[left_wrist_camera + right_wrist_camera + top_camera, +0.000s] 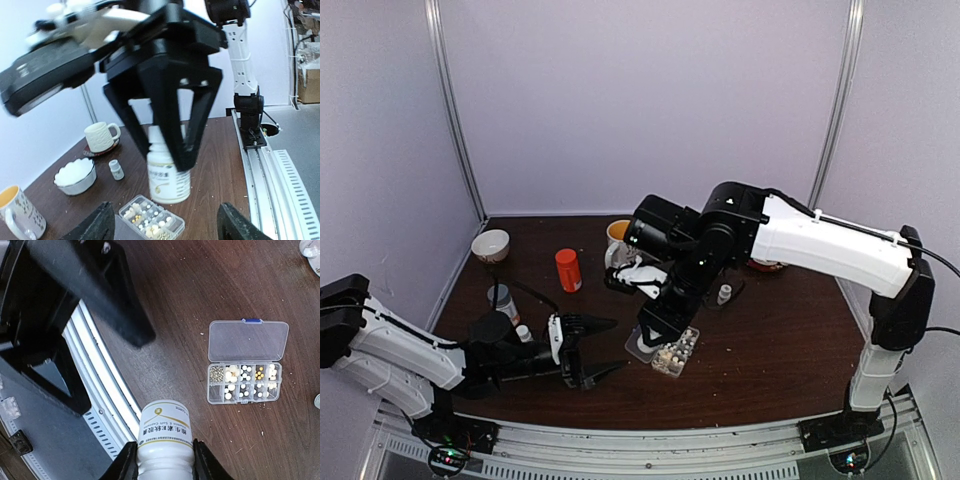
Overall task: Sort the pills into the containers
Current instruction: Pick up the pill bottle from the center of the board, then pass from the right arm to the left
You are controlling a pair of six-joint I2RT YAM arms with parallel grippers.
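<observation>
Pills (231, 375): tiny whitish and tan pellets, lying in several compartments of the box.
Box (216, 395): clear and flat, with its lid folded open beside it. It rests on the brown table (770, 340), beneath the right arm.
Right gripper (165, 462): clamped on a white bottle (167, 175), which hangs upright close over the box. Whether the bottle is capped, I cannot tell.
Left gripper (610, 346): fingers spread wide with nothing between them, well above the table just left of the box.
Handling, pills: likely light, hard and smooth, so prone to roll and bounce. They look too small to pinch singly and are better tipped from the box.
Handling, box: probably thin, stiff plastic, light enough to slide on the wood. Steady it by a long outer wall or a corner, not by the lid, whose hinge looks frail.
Nearby: small white bottle (116, 169), white bowl (75, 176), mug (102, 136), orange bottle (567, 270).
</observation>
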